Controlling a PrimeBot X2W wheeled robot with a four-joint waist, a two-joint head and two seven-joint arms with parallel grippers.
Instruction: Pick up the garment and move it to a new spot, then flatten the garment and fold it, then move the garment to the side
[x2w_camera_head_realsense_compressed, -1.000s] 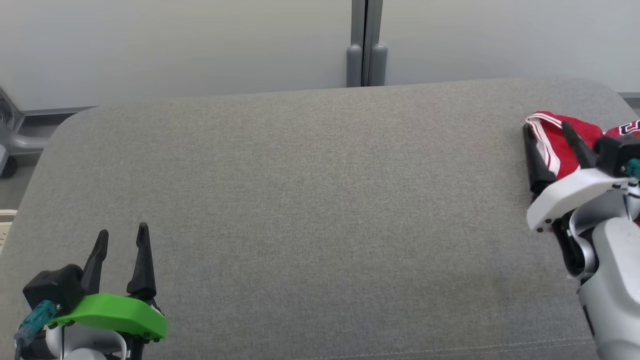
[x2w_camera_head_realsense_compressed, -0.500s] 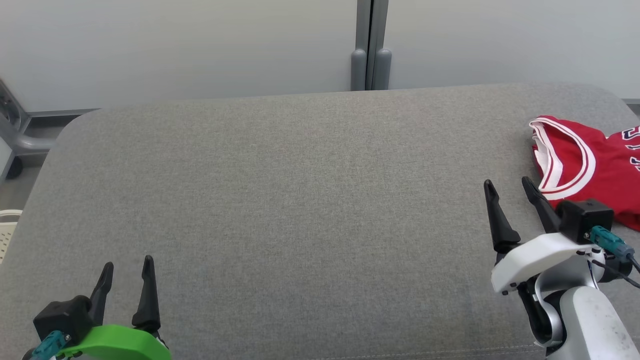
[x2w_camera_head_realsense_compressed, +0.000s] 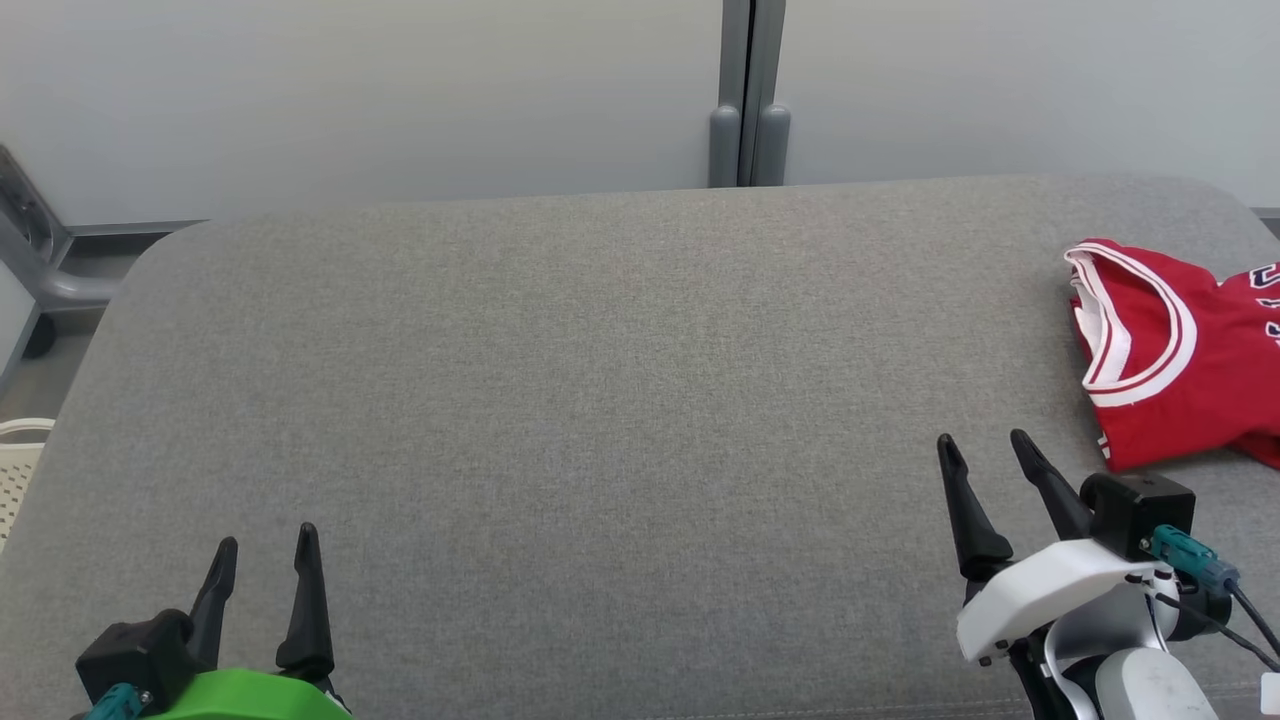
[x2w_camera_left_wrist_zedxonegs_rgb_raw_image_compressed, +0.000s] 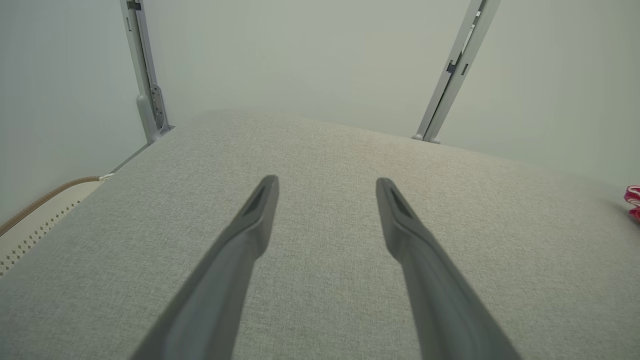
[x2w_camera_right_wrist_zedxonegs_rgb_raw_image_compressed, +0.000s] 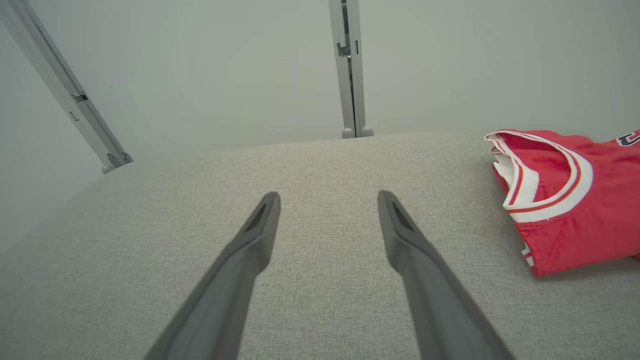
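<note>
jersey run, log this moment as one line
red jersey: looks folded, lying at right end of grey cushion | left gripper: open, empty | right gripper: open, empty, apart from jersey

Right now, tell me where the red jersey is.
In the head view, the red jersey lies at the right edge of the gray cushion, just beyond the open right gripper and apart from it.

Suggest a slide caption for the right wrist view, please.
Open right end effector above the grey cushion, with the folded red jersey lying apart at the view's right.
</note>
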